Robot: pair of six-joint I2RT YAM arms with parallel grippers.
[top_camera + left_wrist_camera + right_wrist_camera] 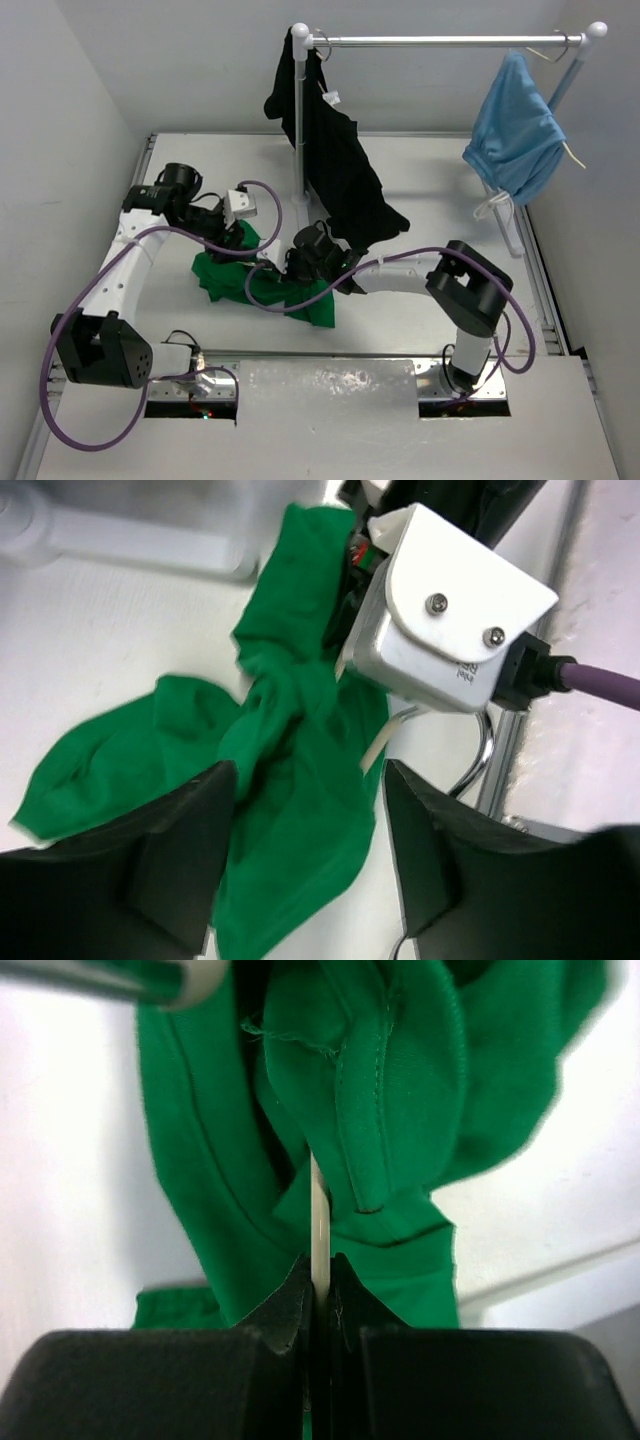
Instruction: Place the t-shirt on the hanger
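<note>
The right gripper (320, 1272) pinched the thin, stiff hanger (318, 1210); the left gripper (308, 810) hung open over the limp, light t-shirt (100, 750), likely best grasped by its hem.

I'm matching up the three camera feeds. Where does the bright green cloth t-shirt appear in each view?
Top external: bright green cloth t-shirt crumpled just left of centre.
Left wrist: spread across centre and lower left.
Right wrist: fills the upper middle.
Shared landmark: thin cream-white hanger, seen in both wrist views, pinched by the right gripper.
</note>
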